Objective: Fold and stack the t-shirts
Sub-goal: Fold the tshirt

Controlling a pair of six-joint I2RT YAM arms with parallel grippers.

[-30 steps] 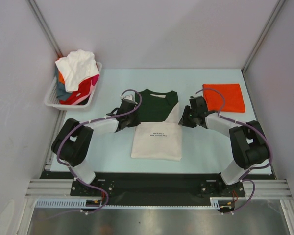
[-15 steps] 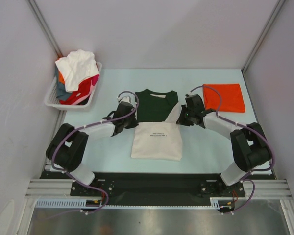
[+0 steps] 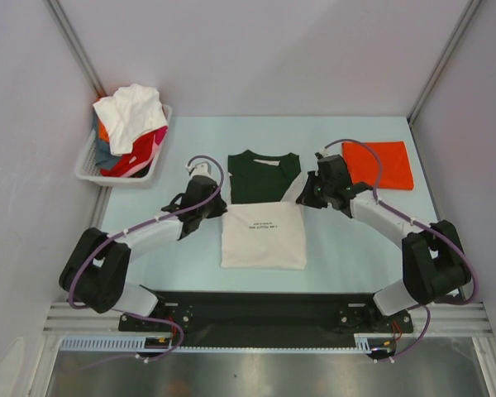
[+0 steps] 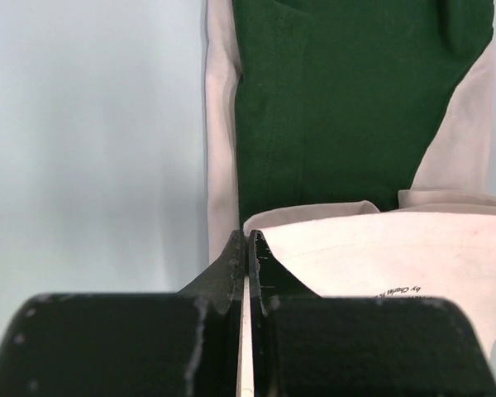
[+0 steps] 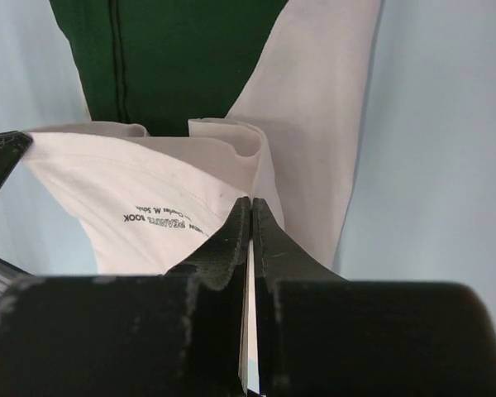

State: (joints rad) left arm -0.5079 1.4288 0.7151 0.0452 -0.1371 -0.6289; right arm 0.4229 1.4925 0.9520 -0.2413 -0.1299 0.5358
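Both the left gripper (image 4: pixel 248 236) and right gripper (image 5: pixel 252 200) are pinching the raised fold edge of the cream shirt (image 3: pixel 263 236), one at each corner, seemingly with cloth between pressed-together jaws, holding it taut for laying toward its green collar, left of the orange shirt (image 3: pixel 379 164).

left hand (image 4: pixel 247 241) / right hand (image 5: pixel 252 207) | cream t-shirt (image 3: pixel 263 236) hem raised toward collar

— What stands at the far left?
— A white slotted basket (image 3: pixel 84 169), on the far left corner of the pale blue table (image 3: pixel 355 248).
— And along the near edge?
— A black plate (image 3: pixel 256 308), then a grey metal rail (image 3: pixel 83 318). Plain pale walls (image 3: pixel 256 50) stand behind.
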